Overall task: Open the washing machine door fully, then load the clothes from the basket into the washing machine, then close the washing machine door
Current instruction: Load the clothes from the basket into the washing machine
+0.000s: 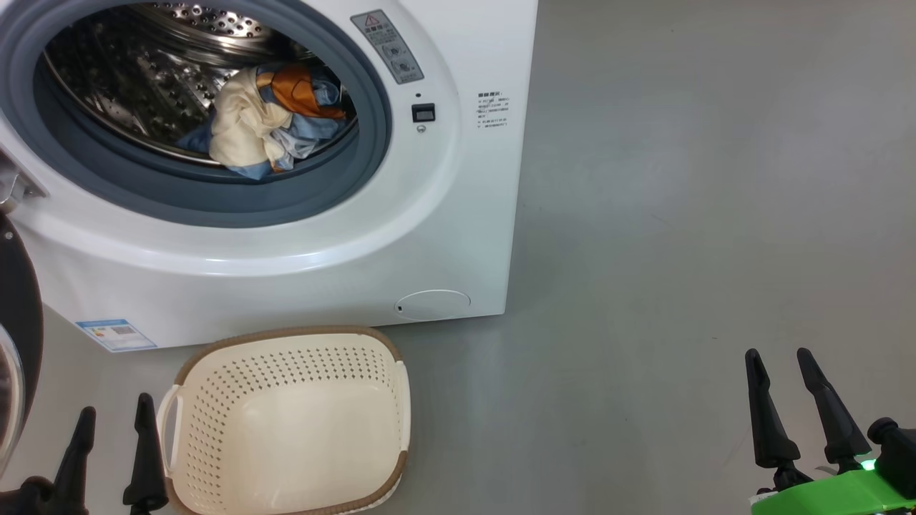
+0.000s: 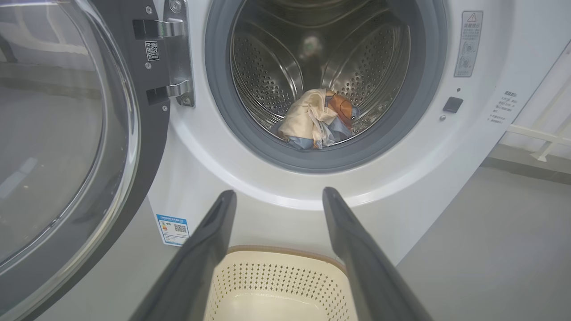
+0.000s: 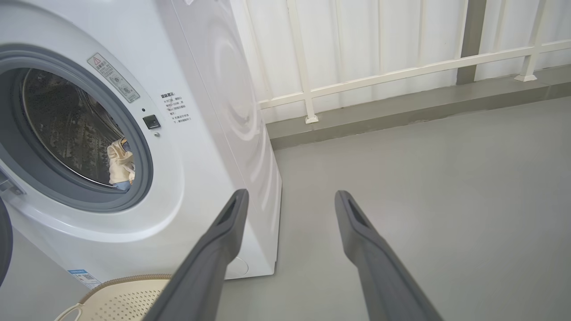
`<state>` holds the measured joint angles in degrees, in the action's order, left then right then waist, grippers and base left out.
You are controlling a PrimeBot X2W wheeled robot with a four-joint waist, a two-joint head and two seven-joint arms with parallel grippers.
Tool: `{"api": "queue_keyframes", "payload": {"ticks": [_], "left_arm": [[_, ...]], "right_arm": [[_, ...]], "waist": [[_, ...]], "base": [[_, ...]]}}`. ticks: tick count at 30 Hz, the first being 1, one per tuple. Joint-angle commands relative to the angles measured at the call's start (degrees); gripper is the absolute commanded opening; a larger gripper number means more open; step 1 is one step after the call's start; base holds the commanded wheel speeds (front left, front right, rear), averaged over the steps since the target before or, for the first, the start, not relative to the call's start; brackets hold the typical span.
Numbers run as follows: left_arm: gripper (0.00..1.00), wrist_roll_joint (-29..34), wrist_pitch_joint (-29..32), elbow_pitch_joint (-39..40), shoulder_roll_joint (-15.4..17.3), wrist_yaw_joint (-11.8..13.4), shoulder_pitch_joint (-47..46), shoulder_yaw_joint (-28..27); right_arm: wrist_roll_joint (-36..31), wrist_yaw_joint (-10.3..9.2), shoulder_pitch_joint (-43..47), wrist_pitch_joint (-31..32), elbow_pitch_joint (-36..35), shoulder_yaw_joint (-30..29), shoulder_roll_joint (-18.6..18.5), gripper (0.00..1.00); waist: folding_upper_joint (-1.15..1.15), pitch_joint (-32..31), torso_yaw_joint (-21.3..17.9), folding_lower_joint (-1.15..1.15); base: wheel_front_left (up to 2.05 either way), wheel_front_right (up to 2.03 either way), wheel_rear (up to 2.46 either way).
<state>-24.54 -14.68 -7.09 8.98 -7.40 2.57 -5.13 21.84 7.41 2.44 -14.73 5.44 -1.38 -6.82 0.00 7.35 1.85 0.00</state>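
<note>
Gaping empty, left gripper [image 1: 116, 404] and right gripper [image 1: 778, 353]; warning sticker [image 1: 387, 46] and blue label [image 1: 116, 334] on washing machine [image 1: 458, 214], print illegible.

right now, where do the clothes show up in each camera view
Head view: the clothes are in the upper left, heaped at the bottom of the drum.
Left wrist view: the clothes are centre, low in the drum, above the fingertips.
Right wrist view: the clothes are a cream bunch at mid-left, at the drum's right edge.
Shared landmark: the small black square on the white front, right of the drum.
</note>
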Motion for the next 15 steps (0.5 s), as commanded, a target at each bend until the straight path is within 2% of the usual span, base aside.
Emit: {"api": "queue_keyframes", "payload": {"ticks": [1, 15], "left_arm": [[1.00, -0.24, -0.32, 1.71, 0.98, -0.09, -1.16, -2.09], [1.00, -0.38, -0.32, 2.25, 1.14, -0.09, -0.97, -1.99]], "right_arm": [[0.11, 0.08, -0.26, -0.27, -1.53, 1.20, -0.51, 1.00], [0.02, 0.08, -0.47, -0.27, -1.50, 1.38, -0.63, 1.00]], "waist": [[0.00, 0.05, 0.04, 0.00], [0.00, 0.05, -0.01, 0.00]], "base": [[0.00, 0.00, 0.00], [0.00, 0.00, 0.00]]}}
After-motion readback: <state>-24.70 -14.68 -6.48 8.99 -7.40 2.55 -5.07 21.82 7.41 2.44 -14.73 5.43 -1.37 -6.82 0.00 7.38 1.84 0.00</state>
